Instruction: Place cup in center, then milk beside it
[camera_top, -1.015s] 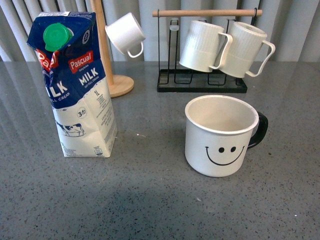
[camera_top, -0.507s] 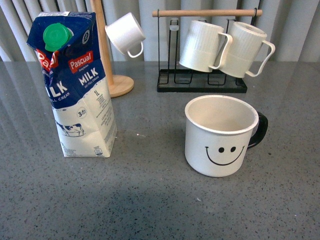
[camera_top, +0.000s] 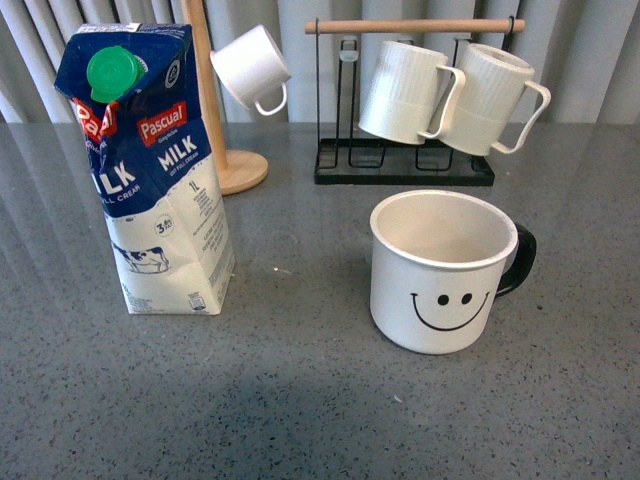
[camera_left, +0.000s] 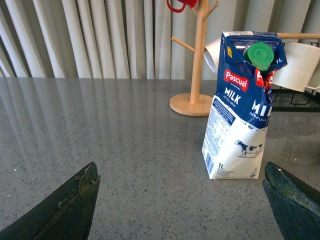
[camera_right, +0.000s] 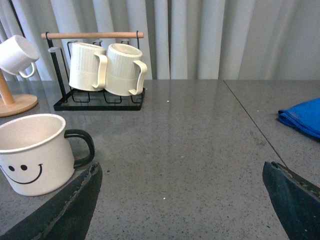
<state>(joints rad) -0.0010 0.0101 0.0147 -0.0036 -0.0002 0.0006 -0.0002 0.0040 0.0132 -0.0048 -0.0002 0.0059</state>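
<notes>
On the table (camera_top: 300, 410) we find the milk carton (camera_top: 150, 180) standing left and the cup (camera_top: 438, 275) right, well apart. Behind the carton stands a mug tree (camera_top: 212, 110) bearing a small cup (camera_top: 250, 68); behind the cup, a rack (camera_top: 405, 168) hangs two mugs (camera_top: 405, 92) side by side.

Tally by kind
One cup (camera_top: 440, 275), one milk (camera_top: 150, 170), two ribbed mugs (camera_top: 402, 90) (camera_top: 487, 97), one small white cup (camera_top: 248, 65), one wooden tree (camera_top: 245, 172), one black rack (camera_top: 404, 178), one blue cloth (camera_right: 302, 117).

Grey speckled tabletop (camera_top: 300, 400) w/ pale curtains (camera_top: 590, 60) behind
</notes>
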